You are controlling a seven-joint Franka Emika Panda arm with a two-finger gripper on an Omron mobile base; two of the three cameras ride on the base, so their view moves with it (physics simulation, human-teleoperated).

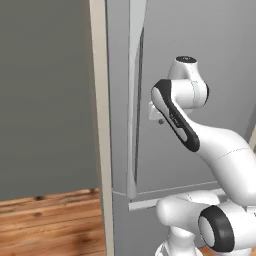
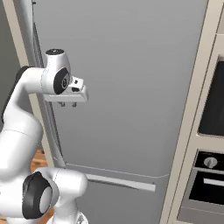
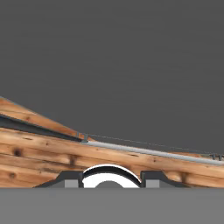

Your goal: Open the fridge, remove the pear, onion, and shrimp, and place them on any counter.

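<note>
One door stands between me and the food, and it is shut. Going from the left in the left base view: a dark grey wall, a beige upright panel (image 1: 101, 125), then the fridge (image 1: 200, 40), with its long handle (image 1: 133, 100) running down the door's left edge. My pincer (image 2: 68, 104) hangs in front of the door, just right of that handle, with its short fingers pointing down. They grip nothing, and a gap shows between them, so I take them as partly open. In the hand view I look down along the grey door front to the wooden floor (image 3: 43, 153). Right of the fridge, in the right base view, sits an oven (image 2: 210, 175) with a knob. I judge the task barely begun: opening comes first. Next I must turn my hand toward the handle, straddle it, close and pull.
</note>
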